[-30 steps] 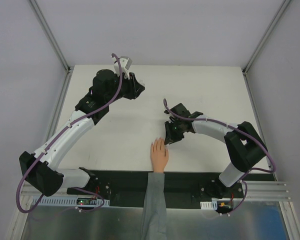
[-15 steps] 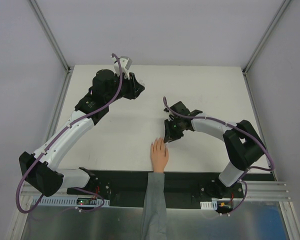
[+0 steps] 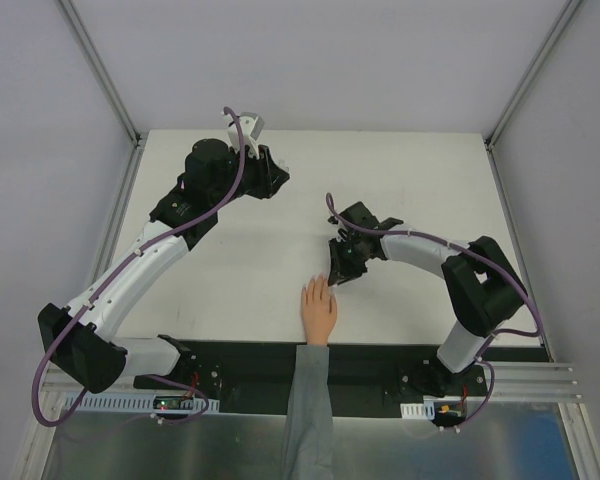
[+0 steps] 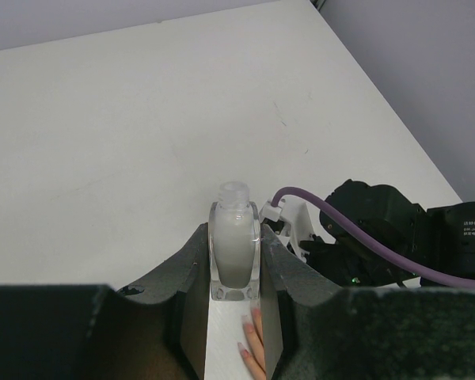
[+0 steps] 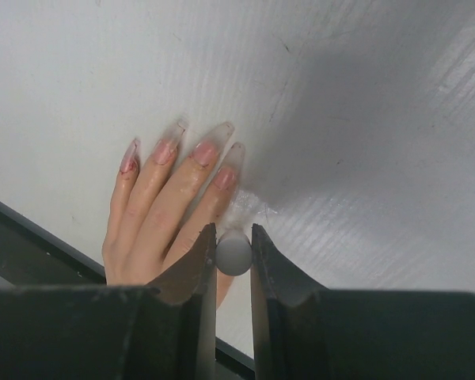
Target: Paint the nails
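Note:
A peach hand with a grey sleeve lies palm down at the near table edge. Its nails are long, pinkish with clear tips; the leftmost nail has a reddish smear. My right gripper is shut on the grey round cap of the polish brush, just right of the hand, and the pale bristles lie beside the rightmost nail. My left gripper is shut on an uncapped clear bottle of whitish polish, held upright above the back middle of the table.
The white table is bordered by metal rails. A black base strip runs along the near edge under the sleeve. In the left wrist view the right arm with its purple cable shows beyond the bottle.
My right gripper has edged slightly left toward the fingertips with the brush. The left arm and the hand have not moved.

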